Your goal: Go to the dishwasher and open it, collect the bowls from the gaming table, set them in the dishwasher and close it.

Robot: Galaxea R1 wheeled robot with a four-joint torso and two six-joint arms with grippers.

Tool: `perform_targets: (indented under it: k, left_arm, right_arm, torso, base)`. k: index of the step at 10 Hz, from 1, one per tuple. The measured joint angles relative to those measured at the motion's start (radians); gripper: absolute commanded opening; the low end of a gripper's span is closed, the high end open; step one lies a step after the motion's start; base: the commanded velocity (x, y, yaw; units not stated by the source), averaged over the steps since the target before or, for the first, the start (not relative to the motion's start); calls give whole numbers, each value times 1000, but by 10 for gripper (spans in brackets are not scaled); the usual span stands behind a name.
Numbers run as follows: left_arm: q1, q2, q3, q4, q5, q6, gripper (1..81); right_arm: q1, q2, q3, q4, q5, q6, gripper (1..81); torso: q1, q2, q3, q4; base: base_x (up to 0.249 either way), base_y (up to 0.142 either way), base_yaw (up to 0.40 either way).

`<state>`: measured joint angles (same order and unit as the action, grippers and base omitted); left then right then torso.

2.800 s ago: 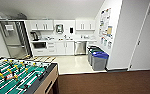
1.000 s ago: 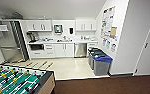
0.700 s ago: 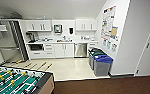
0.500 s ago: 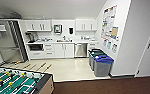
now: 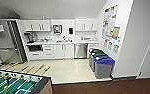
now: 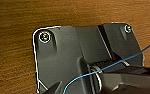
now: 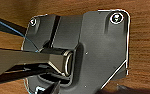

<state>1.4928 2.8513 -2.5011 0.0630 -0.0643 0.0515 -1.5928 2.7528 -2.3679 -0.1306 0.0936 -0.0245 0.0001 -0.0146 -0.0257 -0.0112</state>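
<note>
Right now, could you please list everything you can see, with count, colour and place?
dishwasher: one, stainless-steel front, under the counter at the far wall, door shut.
cupboards: white, above and below the counter.
refrigerator: one, steel, left of the counter.
coffee machine: one, dark, on the counter's left end.
bins: dark grey, the nearest with a blue lid, along the right wall.
posters: several, on the right wall.
foosball table: one, green field, near left corner.
wooden tabletop: brown, beneath both wrists.
dark mounting plates: the robot's own, in the wrist views.
</note>
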Motion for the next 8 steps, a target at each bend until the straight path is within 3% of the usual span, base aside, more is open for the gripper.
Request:
perform_targets:
  k: [4, 8]
  left_arm:
    - [1, -6, 0, 0, -16, -2, 811]
    - [1, -1, 0, -1, -17, -2, 811]
  right_arm:
    - [0, 28, -70, 1, 11, 3, 811]
    - [3, 32, -72, 0, 12, 3, 811]
  torso:
    - [0, 0, 0, 0]
    - [0, 0, 0, 0]
  base:
    - [124, 0, 0]
    - [125, 0, 0]
